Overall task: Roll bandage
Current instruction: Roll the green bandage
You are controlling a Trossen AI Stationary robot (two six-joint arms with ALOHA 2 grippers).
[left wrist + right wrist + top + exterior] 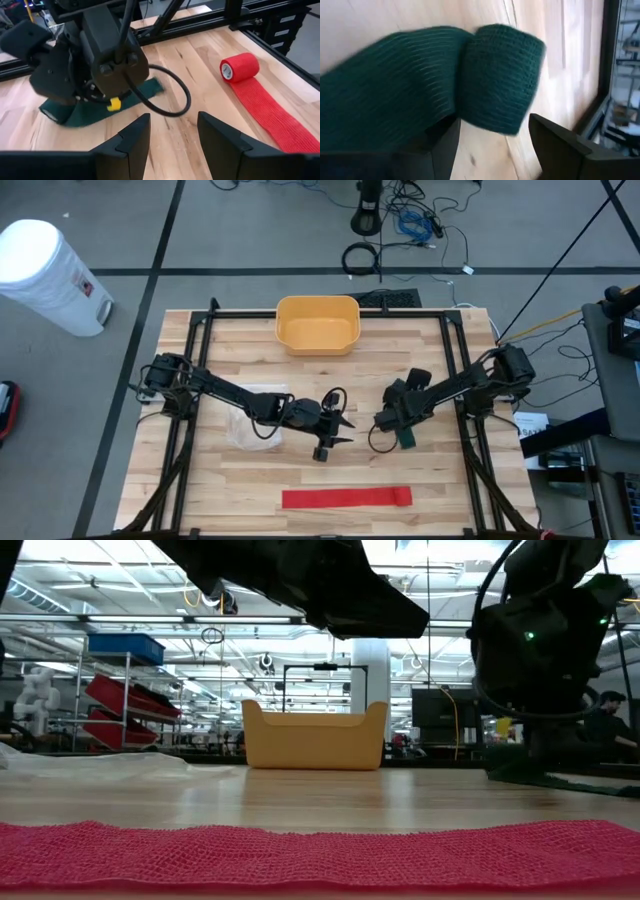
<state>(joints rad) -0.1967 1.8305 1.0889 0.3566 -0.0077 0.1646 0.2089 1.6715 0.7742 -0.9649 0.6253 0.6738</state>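
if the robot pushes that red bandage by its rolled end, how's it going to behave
The red bandage probably rolls: that end is a round coil. Its unrolled strip lies flat on the table, so it is likely floppy and would wrinkle. The open mesh suggests it is light.

Bandage, green: dark green, ribbed knit. Bandage, red: bright red, mesh weave. Bin: yellow-orange, plain, at 12 o'clock. Tabletop: pale wood planks. Arms, frame: black.
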